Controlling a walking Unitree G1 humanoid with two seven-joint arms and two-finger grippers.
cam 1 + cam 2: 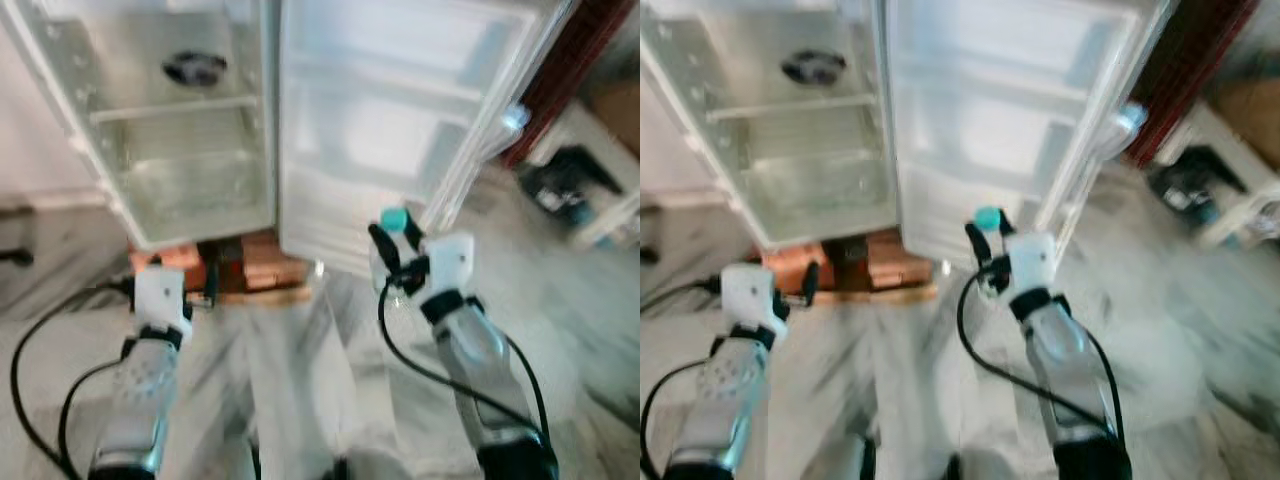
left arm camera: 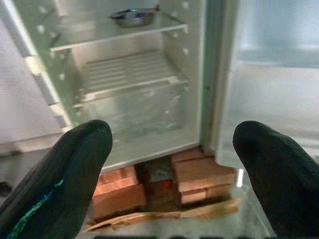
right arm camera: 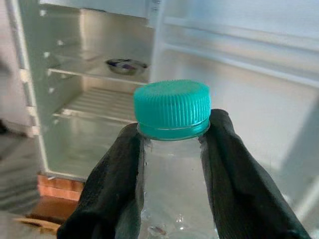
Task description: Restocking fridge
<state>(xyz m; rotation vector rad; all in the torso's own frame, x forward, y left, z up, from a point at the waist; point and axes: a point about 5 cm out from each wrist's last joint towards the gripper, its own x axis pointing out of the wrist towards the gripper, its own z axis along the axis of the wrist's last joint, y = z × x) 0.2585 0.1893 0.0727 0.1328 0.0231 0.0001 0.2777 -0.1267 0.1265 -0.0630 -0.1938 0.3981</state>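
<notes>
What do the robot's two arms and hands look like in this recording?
Both arms are silver, rounded metal segments with dark bands at the joints. Each ends in a white boxy wrist block carrying two long black fingers: the left hand and the right hand. Loose black cables loop from each wrist back along the forearm. The left fingers look matte black with blunt, rounded tips.

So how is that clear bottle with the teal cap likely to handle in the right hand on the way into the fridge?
The bottle looks like thin clear plastic, so it may flex under the squeeze. The right hand grips it just below the cap, so its body could swing. Droplets show inside, so it probably holds water and has some weight.
</notes>
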